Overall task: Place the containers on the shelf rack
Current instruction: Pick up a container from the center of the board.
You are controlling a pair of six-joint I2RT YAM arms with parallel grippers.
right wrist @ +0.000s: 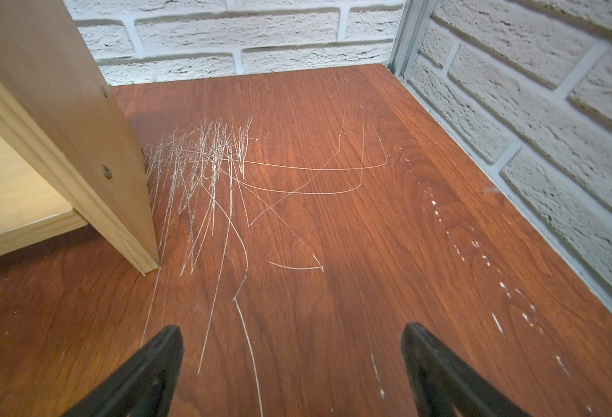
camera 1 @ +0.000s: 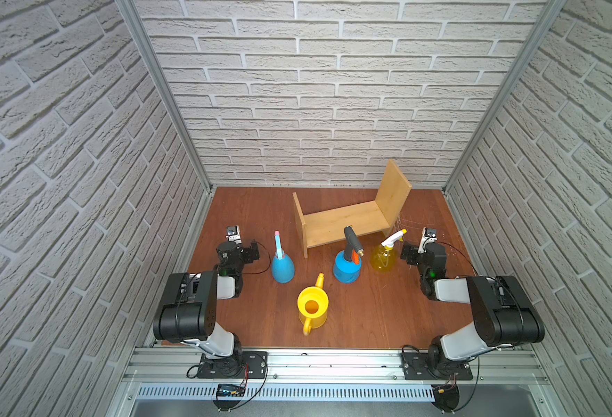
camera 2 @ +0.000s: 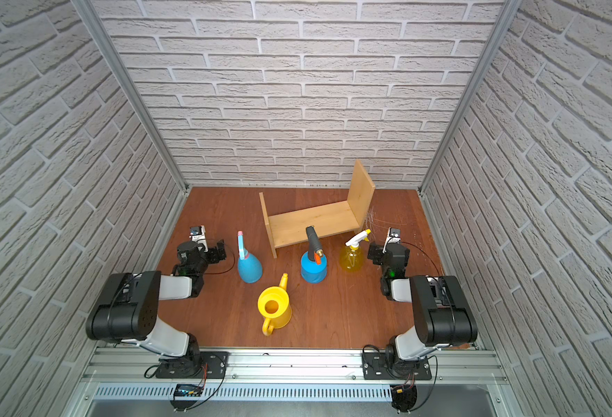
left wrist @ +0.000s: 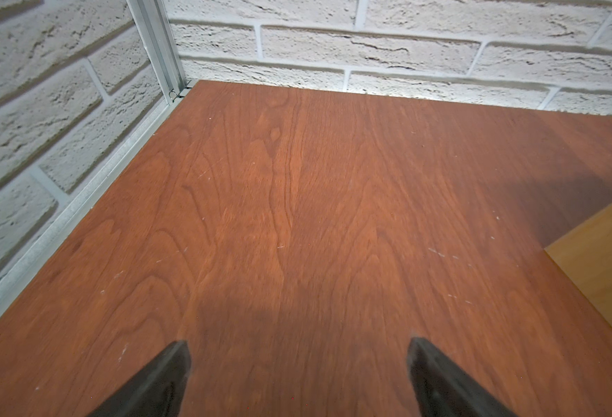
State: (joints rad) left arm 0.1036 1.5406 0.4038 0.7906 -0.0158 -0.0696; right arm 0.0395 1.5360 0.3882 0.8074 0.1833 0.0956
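In a top view, all four containers stand upright on the worktop (camera 1: pixel 387 317), none on the shelf rack (camera 1: pixel 344 220) behind them. The blue teardrop spray bottle (camera 1: pixel 282 267) is near the left arm (camera 1: pixel 189 299) and the clear yellow spray bottle (camera 1: pixel 383 258) is just beside the right arm (camera 1: pixel 495 307). The blue pump sprayer (camera 1: pixel 347 269) and the yellow watering can (camera 1: pixel 312 307) stand between them. We judge the task not yet begun, with the first pick ahead of us.

In a top view, the pump sprayer's black head overlaps the rack's front edge, so we cannot tell whether they touch. The space under the board is hidden, and the arms' tips are too small to read.

In the left wrist view, the left tool (left wrist: pixel 299 355) has its jaws apart with nothing between them, over bare worktop. Only a corner of the rack shows, and no container.

In the right wrist view, the right tool (right wrist: pixel 291 339) is likewise spread and empty above scratched worktop, beside the rack's taller panel. Here too no container shows.

Next, we think each arm must turn toward its nearest bottle, grip it, lift it clear of the board edge and set it down between the panels.
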